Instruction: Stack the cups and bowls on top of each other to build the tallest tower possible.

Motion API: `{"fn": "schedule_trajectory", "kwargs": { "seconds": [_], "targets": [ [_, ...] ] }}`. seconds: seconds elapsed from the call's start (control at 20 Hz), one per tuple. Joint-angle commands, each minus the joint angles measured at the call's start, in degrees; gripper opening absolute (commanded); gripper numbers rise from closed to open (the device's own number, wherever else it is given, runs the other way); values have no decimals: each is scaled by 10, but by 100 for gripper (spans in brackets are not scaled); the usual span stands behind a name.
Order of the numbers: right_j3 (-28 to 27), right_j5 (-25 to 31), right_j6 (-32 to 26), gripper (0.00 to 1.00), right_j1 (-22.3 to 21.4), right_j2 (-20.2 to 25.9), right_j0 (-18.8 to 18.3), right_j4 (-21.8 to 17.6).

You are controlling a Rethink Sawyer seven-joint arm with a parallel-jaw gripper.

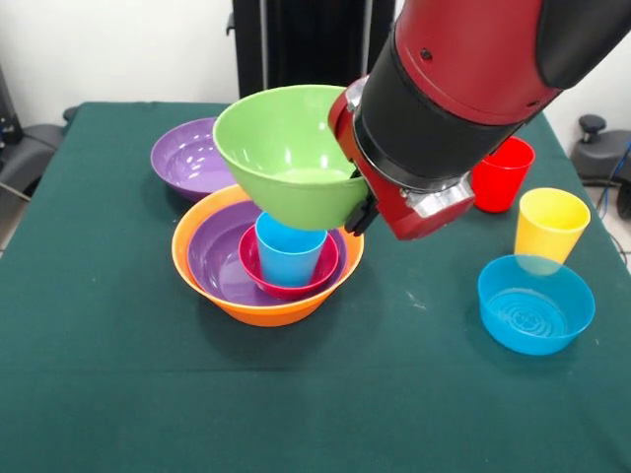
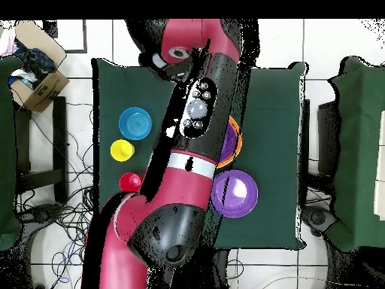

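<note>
My gripper (image 1: 361, 209) is shut on the right rim of the lime green bowl (image 1: 286, 148) and holds it tilted in the air, just above the tower. The tower is a large orange bowl (image 1: 202, 281) with a purple bowl (image 1: 215, 254), a small pink-red bowl (image 1: 286, 287) and an upright blue cup (image 1: 289, 254) nested inside. In the overhead view the arm covers the tower, leaving only an orange and purple edge (image 2: 235, 139). A second purple bowl (image 1: 187, 158) (image 2: 234, 193) sits behind the tower.
A red cup (image 1: 501, 175) (image 2: 130, 181), a yellow cup (image 1: 549, 225) (image 2: 122, 150) and a small blue bowl (image 1: 535, 304) (image 2: 136, 123) stand apart on the green tablecloth (image 1: 118, 374). A cardboard box (image 2: 36, 79) sits on the floor beside the table.
</note>
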Motion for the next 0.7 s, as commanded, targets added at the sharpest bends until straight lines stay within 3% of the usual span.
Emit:
{"fn": "schedule_trajectory", "kwargs": {
  "seconds": [0.05,0.7],
  "targets": [
    [52,-31,-100,0,-7,44,3,-66],
    [52,-23,-88,0,-10,53,3,-85]
  ]
}}
